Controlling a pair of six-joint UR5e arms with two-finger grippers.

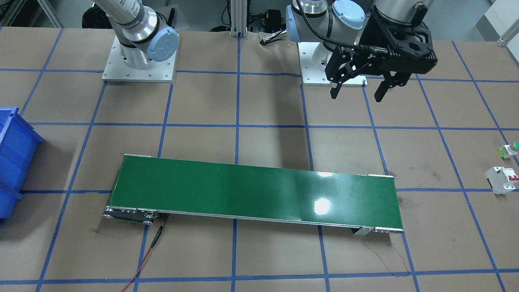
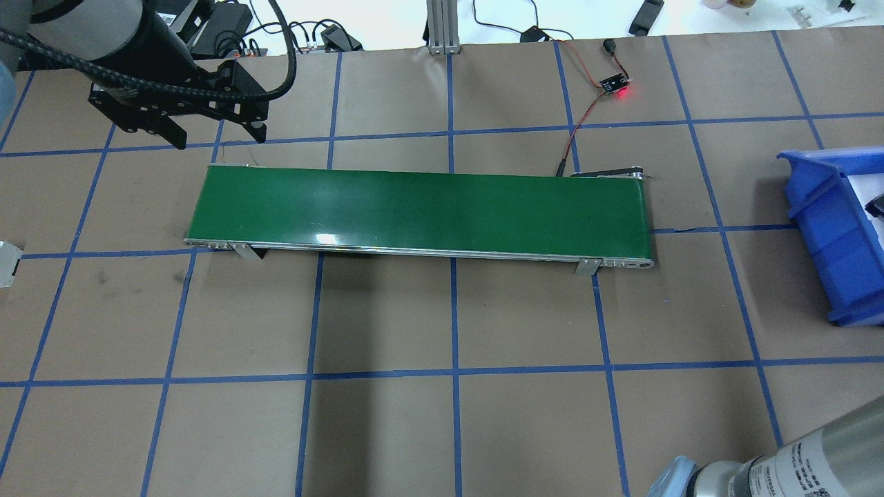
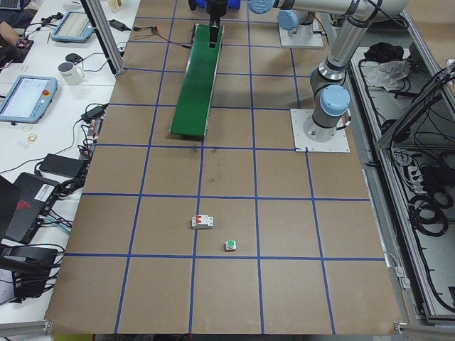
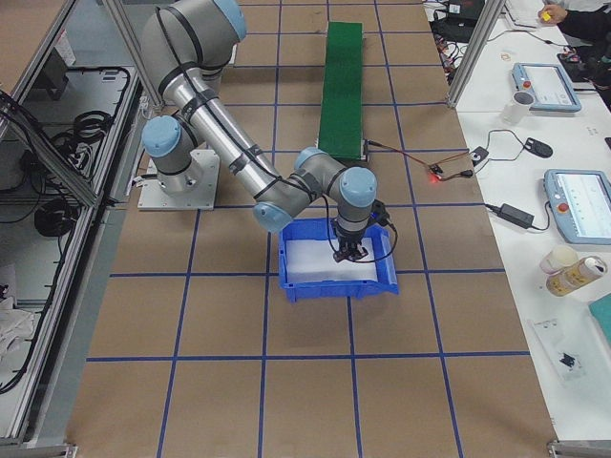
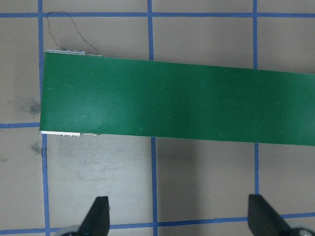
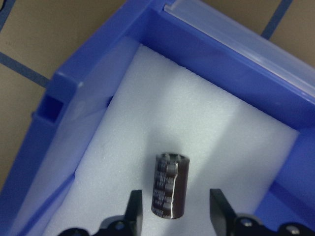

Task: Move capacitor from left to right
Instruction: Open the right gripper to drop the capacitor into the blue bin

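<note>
The capacitor, a dark stubby cylinder with pale stripes, lies on white foam inside the blue bin. My right gripper is open, with a finger on each side of the capacitor and a gap on both sides. In the exterior right view it hangs low over the bin. My left gripper is open and empty. It hovers above the table by the left end of the green conveyor belt, and it also shows in the overhead view and its wrist view.
A white circuit breaker and a green-capped button lie on the table on my far left. A small sensor board with a red light and its wire sit beyond the belt's right end. The bin stands at the table's right.
</note>
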